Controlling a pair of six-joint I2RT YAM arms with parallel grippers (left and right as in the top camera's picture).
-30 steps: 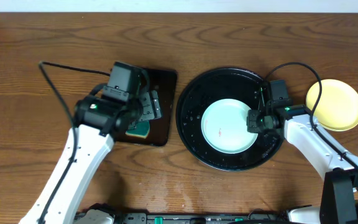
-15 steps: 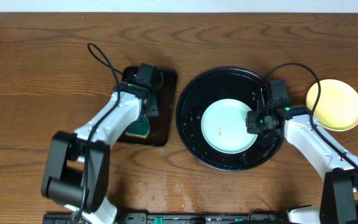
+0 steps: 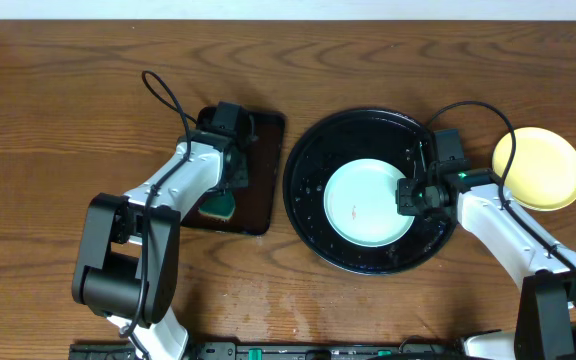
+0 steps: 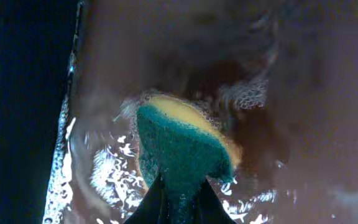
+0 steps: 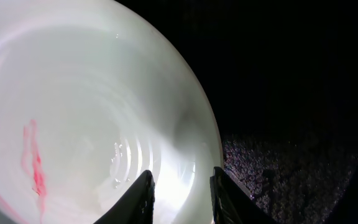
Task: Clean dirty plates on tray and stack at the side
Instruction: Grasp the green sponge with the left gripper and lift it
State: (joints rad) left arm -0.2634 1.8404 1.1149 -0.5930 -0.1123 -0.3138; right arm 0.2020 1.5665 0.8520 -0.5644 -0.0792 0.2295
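Note:
A pale mint-white plate (image 3: pixel 363 205) with a small red smear (image 5: pixel 35 165) lies in the round black tray (image 3: pixel 308 170). My right gripper (image 3: pixel 408 195) is at the plate's right rim. In the right wrist view its fingers straddle that rim (image 5: pixel 182 193), one inside the plate (image 5: pixel 92 112) and one at its outer edge, not yet shut on it. A pale yellow plate (image 3: pixel 538 168) rests on the table to the right of the tray. My left gripper (image 3: pixel 230 180) is shut on a green and yellow sponge (image 4: pixel 179 149) over foamy water (image 4: pixel 179 202).
The sponge (image 3: pixel 220 206) sits in a small dark rectangular tray (image 3: pixel 263 180) left of the round tray, with wet, soapy water in it (image 4: pixel 303 93). The black tray's floor is wet and speckled (image 5: pixel 291 93). Bare wooden table (image 3: pixel 48 120) surrounds both trays.
My left arm has dropped low over the rectangular tray, and its gripper has gone from open to shut on the sponge. The right arm and the plates have not moved.

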